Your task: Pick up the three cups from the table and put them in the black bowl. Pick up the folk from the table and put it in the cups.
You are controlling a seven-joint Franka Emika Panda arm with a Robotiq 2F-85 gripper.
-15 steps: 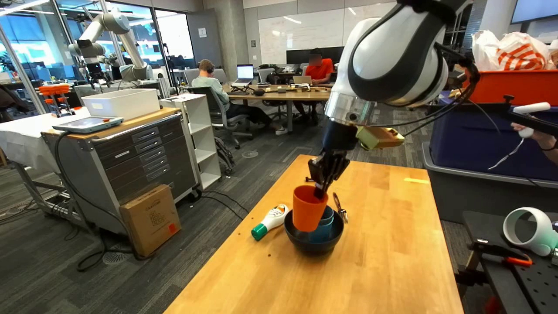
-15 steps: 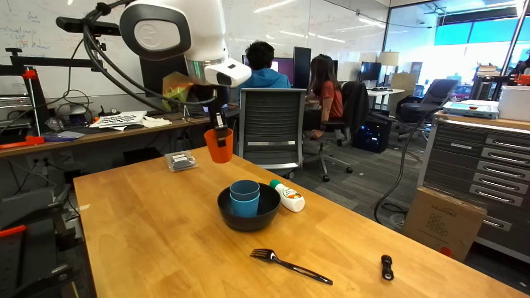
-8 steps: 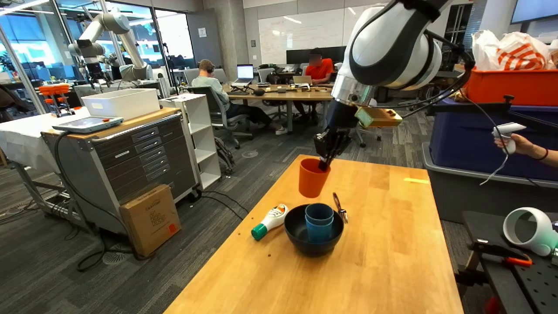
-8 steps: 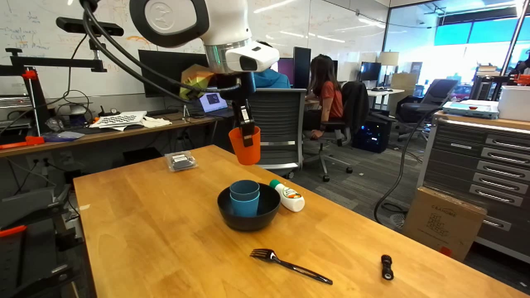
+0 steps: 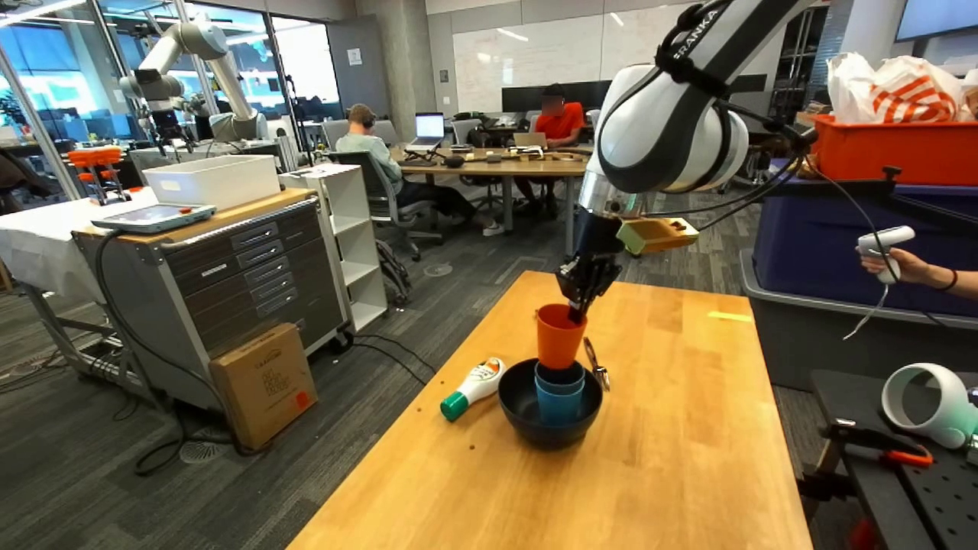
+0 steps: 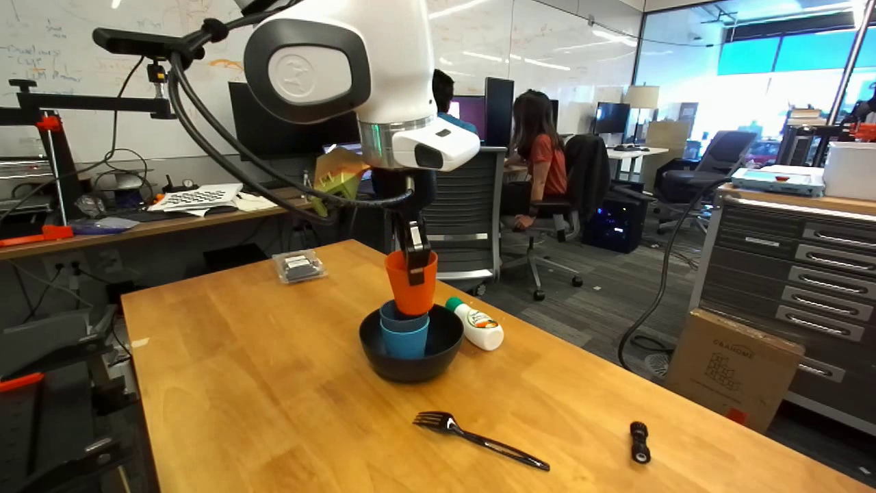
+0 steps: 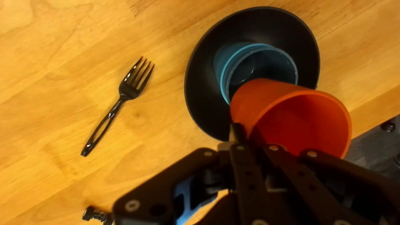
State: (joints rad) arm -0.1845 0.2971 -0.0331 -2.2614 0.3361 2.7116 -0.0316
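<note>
My gripper (image 7: 247, 132) is shut on the wall of the orange cup (image 7: 300, 122), one finger inside and one outside. In both exterior views this cup hangs nearly upright over the stacked cups; its base overlaps their mouth, and whether it has entered I cannot tell. The dark grey-blue cup (image 6: 391, 319) sits nested in the bright blue cup (image 6: 405, 345), and both stand upright in the black bowl (image 6: 410, 373). The folk is a black fork (image 7: 109, 115) lying flat on the table (image 6: 274, 411), apart from the bowl, tines towards the bowl's side in the wrist view.
A white-and-green bottle (image 6: 482, 330) lies close against the bowl. A small black part (image 6: 638, 441) rests near the table edge, and a clear packet (image 6: 300, 266) lies at the far end. A person's hand (image 5: 909, 263) holds a controller beyond the table.
The orange cup, held throughout, has moved sideways over the bowl and then come down towards the stacked cups. Fork, bowl, bottle and the two blue cups have stayed put.
</note>
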